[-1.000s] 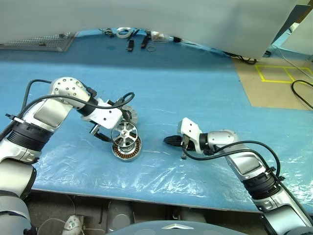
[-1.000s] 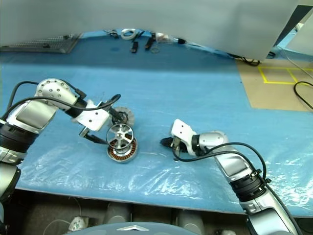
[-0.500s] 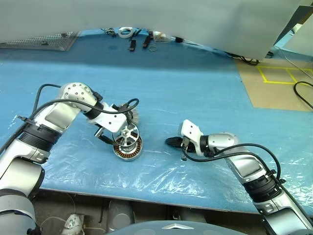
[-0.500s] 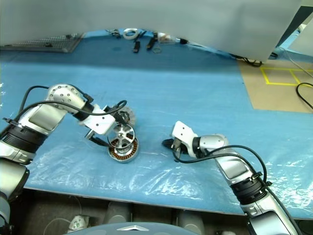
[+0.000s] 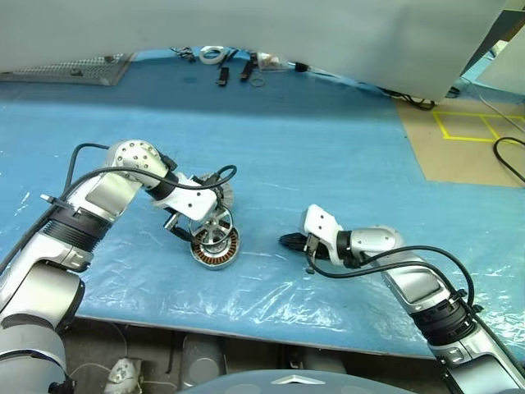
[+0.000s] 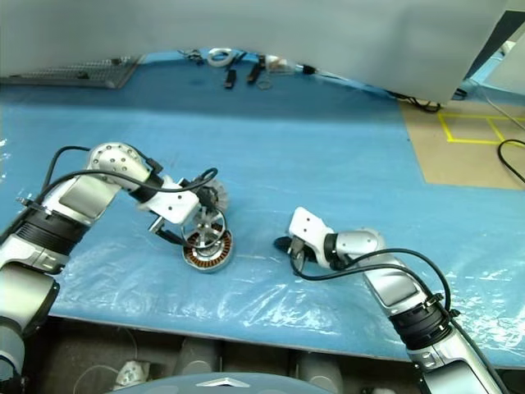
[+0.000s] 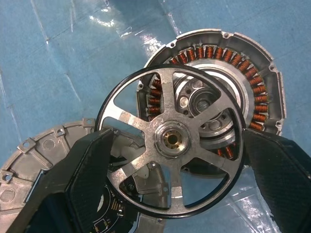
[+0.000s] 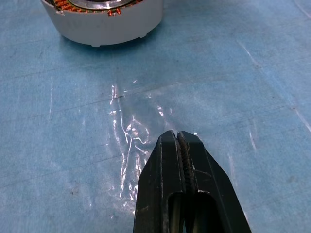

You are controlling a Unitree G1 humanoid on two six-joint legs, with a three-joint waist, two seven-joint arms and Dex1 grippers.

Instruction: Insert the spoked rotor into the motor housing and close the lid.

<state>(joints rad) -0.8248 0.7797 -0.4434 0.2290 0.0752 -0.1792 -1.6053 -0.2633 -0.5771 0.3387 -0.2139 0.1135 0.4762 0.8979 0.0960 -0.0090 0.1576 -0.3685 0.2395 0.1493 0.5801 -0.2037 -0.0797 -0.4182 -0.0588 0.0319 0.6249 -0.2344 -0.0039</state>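
The left gripper [image 7: 170, 160] pinches the spoked rotor [image 7: 171, 141] by its rim, fingers spread wide, just above the motor housing [image 7: 221, 92] on the blue worktop [image 5: 328, 164]. The hub looks off-centre from the housing, so I fear the rotor may jam or tilt. The lid [image 7: 34, 160] lies beside. The right gripper [image 8: 181, 160], fingers pressed together, rests apart.

Light: bright, even, overhead
Glare: on plastic sheet [image 5: 271, 287]
Shadows: soft
Edges: curved distortion
Focus: sharp

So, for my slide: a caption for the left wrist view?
Left gripper holding the spoked rotor above the motor housing, lid alongside.
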